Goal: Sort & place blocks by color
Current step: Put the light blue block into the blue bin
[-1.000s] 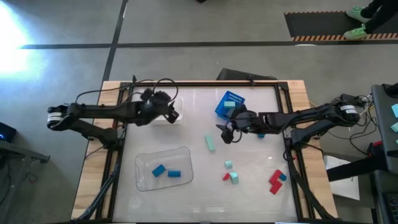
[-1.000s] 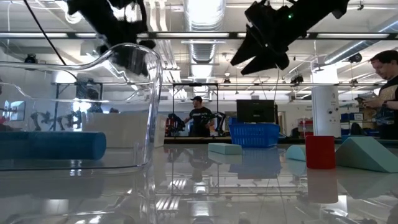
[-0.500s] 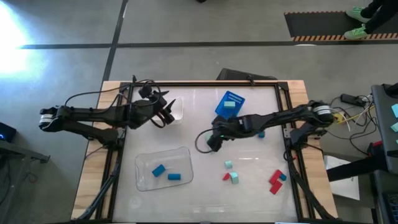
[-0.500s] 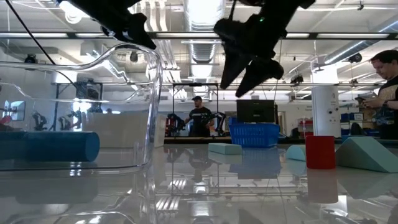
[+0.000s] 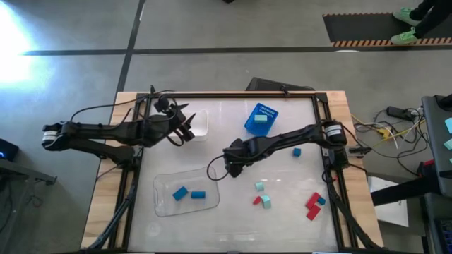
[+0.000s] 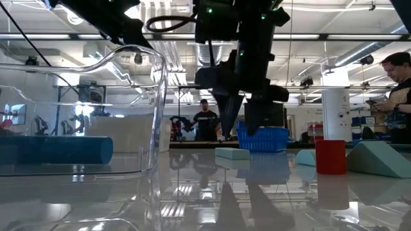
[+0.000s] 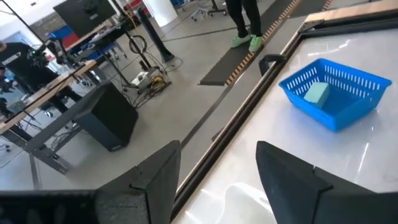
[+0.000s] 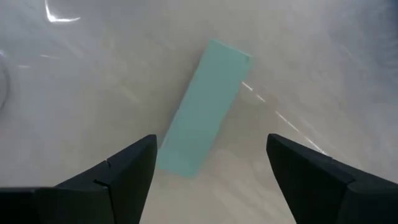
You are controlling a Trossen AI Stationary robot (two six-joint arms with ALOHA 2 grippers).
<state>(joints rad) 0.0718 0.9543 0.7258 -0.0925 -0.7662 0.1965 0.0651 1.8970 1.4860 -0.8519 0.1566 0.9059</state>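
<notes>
A long mint block (image 8: pixel 205 109) lies flat on the table, also seen in the low view (image 6: pixel 232 153). My right gripper (image 8: pixel 211 142) hangs open above it, pointing down, one finger on either side and clear of it (image 6: pixel 236 125); it hides the block in the high view (image 5: pixel 232 164). My left gripper (image 5: pixel 185 128) is open above a small white tray (image 5: pixel 200 121) at the far left. Two blue blocks (image 5: pixel 188 194) rest in a clear tray (image 5: pixel 164 185). One mint block (image 5: pixel 261 118) sits in the blue basket (image 5: pixel 253 125). More mint (image 5: pixel 260 186), red (image 5: pixel 311 205) and blue (image 5: pixel 296 151) blocks lie loose on the table.
The blue basket (image 7: pixel 333 90) stands at the far middle of the table. The clear tray's wall (image 6: pixel 138 109) rises near the left front. A red block (image 6: pixel 331 156) and a mint wedge (image 6: pixel 379 158) lie to the right. A person (image 6: pixel 398 77) stands beyond the table.
My right gripper has swung from beside the blue basket toward the table's left and near edge. It has come down and tipped to point downward over the long mint block. The blocks have stayed where they were.
</notes>
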